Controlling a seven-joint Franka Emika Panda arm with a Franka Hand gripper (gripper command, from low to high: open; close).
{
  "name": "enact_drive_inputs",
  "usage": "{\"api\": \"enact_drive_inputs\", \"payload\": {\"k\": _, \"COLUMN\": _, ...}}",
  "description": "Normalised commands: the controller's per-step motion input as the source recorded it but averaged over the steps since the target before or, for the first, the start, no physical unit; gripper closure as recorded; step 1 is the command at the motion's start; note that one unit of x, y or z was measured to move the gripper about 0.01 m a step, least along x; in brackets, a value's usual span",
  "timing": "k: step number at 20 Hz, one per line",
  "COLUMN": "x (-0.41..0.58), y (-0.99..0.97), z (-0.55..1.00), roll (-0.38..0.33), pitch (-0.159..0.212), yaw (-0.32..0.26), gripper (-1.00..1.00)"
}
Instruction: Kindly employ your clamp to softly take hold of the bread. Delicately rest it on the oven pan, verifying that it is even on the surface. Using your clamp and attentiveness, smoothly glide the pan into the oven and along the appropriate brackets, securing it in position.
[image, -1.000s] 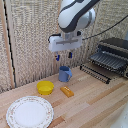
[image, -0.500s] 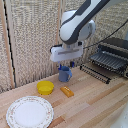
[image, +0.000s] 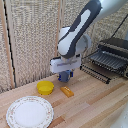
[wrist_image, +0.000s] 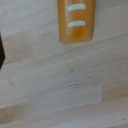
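Note:
The bread (image: 67, 91) is a small orange-brown block lying on the wooden table; it also shows in the wrist view (wrist_image: 76, 20) with two pale marks on it. My clamp (image: 65, 73) hangs under the white wrist, just above and behind the bread, apart from it and holding nothing. One dark finger (wrist_image: 1, 50) shows at the wrist view's edge, far from the bread, so the jaws look spread. The oven pan (image: 106, 60), a dark wire rack, sticks out of the oven (image: 119, 46) at the exterior view's right.
A blue mug (image: 63, 77) stands right behind the clamp and partly blends with it. A yellow bowl (image: 45, 88) sits to the exterior view's left of the bread. A white patterned plate (image: 29, 111) lies at the front left. A woven screen stands behind.
The arm has come down, bringing the wrist and clamp lower, closer to the table above the bread. The bread, bowl, plate and pan have not moved.

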Motion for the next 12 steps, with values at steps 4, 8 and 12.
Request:
{"api": "enact_drive_inputs", "payload": {"k": 4, "x": -0.075, "y": -0.06, "z": -0.51, "roll": -0.025, "pitch": 0.054, "yaw": 0.040, "gripper": -1.00}}
{"api": "enact_drive_inputs", "payload": {"k": 8, "x": 0.082, "y": 0.00, "z": -0.41, "roll": -0.048, "pitch": 0.015, "yaw": 0.033, "gripper": -1.00}}
{"api": "enact_drive_inputs", "payload": {"k": 12, "x": 0.239, "y": 0.00, "z": -0.25, "roll": -0.017, "pitch": 0.000, "yaw": 0.036, "gripper": -1.00}}
